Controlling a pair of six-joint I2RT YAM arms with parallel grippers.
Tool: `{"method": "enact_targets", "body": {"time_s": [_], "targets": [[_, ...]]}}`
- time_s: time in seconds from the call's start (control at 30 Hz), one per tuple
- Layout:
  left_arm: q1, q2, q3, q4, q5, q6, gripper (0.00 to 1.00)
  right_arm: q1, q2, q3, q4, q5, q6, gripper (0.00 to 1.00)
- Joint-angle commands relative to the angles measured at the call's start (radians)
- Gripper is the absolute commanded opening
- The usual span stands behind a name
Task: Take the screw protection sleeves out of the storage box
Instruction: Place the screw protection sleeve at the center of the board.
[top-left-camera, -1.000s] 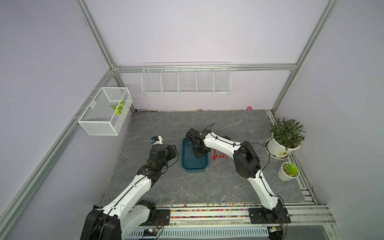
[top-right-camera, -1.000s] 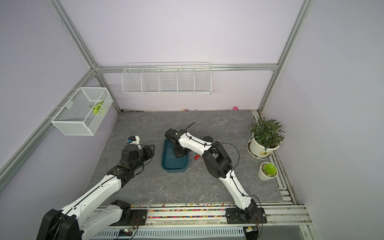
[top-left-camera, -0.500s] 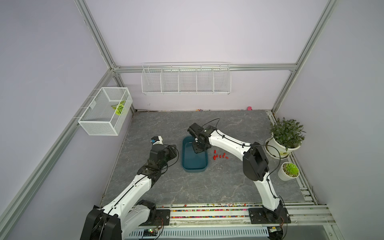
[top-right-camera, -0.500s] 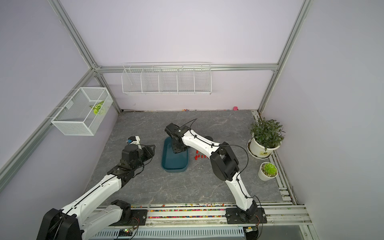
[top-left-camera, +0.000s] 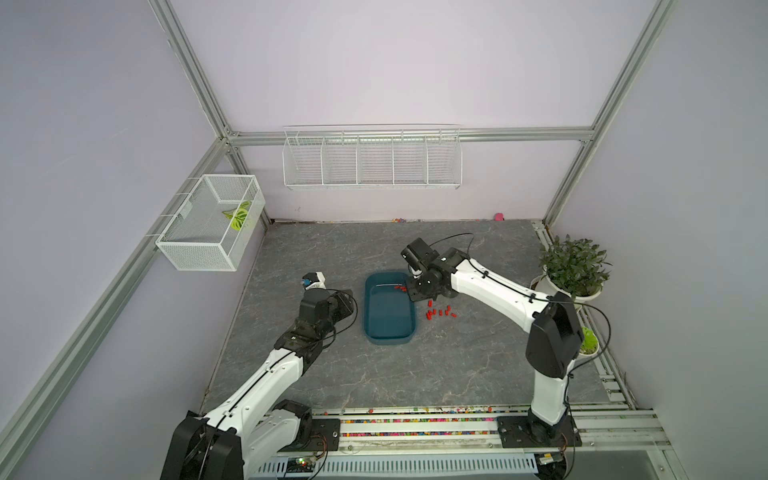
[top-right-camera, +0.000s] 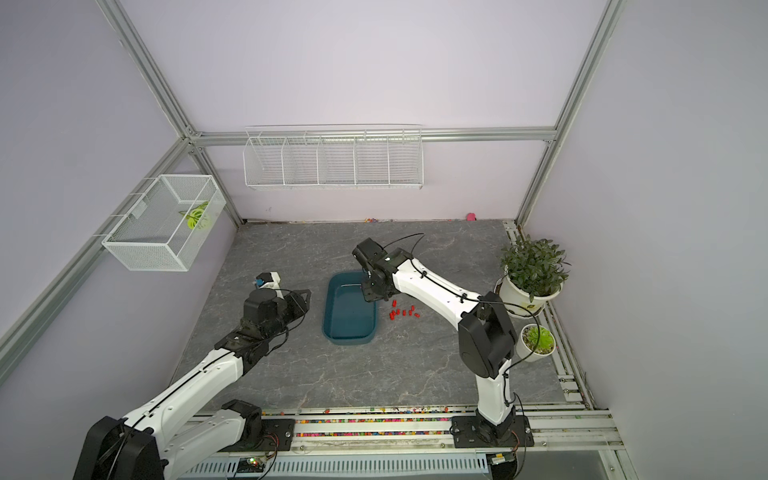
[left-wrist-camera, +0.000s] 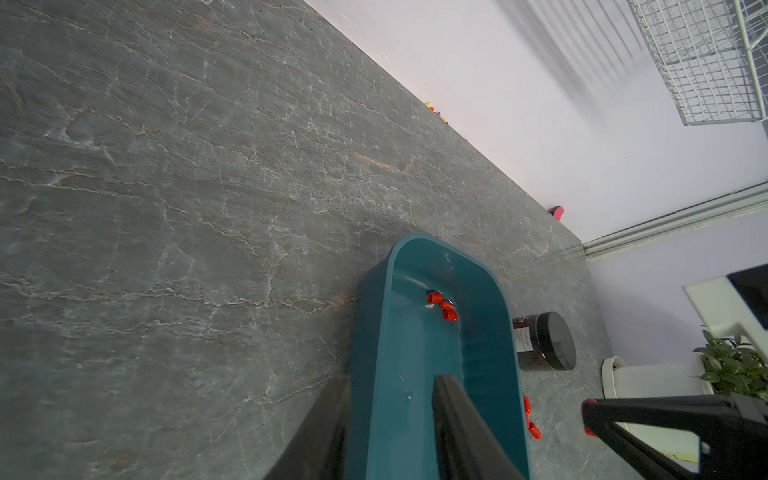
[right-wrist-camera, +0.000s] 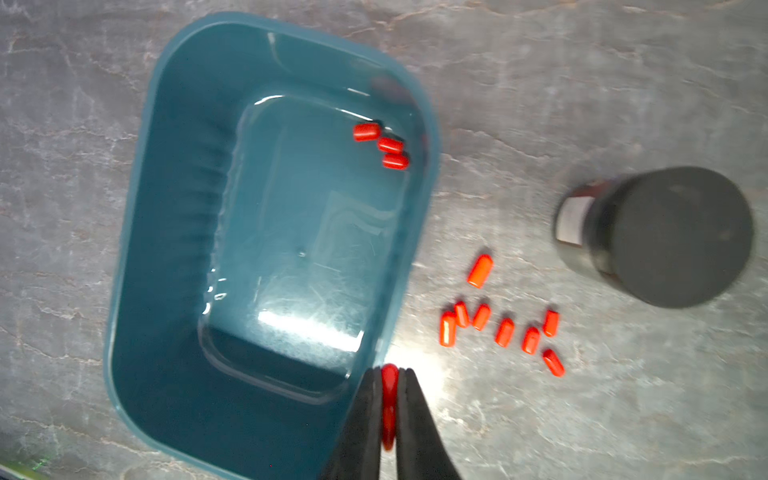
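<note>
My right end effector is closed down on one screw protection sleeve, which stands pinched lengthwise between the two dark fingers, its red tip poking out past them. It hangs above the right rim of the storage box, clear of the worktop. The teal box sits in the middle of the worktop in both top views, its long sides running near to far. Three of the screw protection sleeves lie on their sides in its far right corner, close together in a short row; the wrist view of my left arm shows the same trio. Eight more sleeves lie loose on the worktop just to the right of the box, a scattered cluster that the top views also show. A black round canister stands upright right of the box, a little farther back than that cluster and apart from it. My left end effector hangs just left of the box with its fingers partly spread. In its own wrist view the box's left wall appears between them, but the top views show a gap between it and the box, so it holds nothing.
</note>
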Motion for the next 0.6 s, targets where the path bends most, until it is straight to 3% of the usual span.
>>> {"method": "enact_targets", "body": {"time_s": [0.0, 0.33, 0.57], "targets": [[0.005, 0.003, 0.017, 0.001, 0.004, -0.003, 0.40, -0.033, -0.064, -0.067, 0.026, -0.014, -0.019, 0.12], [0.005, 0.012, 0.021, 0.001, 0.007, -0.005, 0.40, -0.109, -0.139, -0.227, 0.079, -0.032, -0.034, 0.13], [0.004, 0.011, 0.020, 0.000, 0.007, -0.004, 0.40, -0.137, -0.102, -0.261, 0.127, -0.040, -0.038, 0.12]]}}
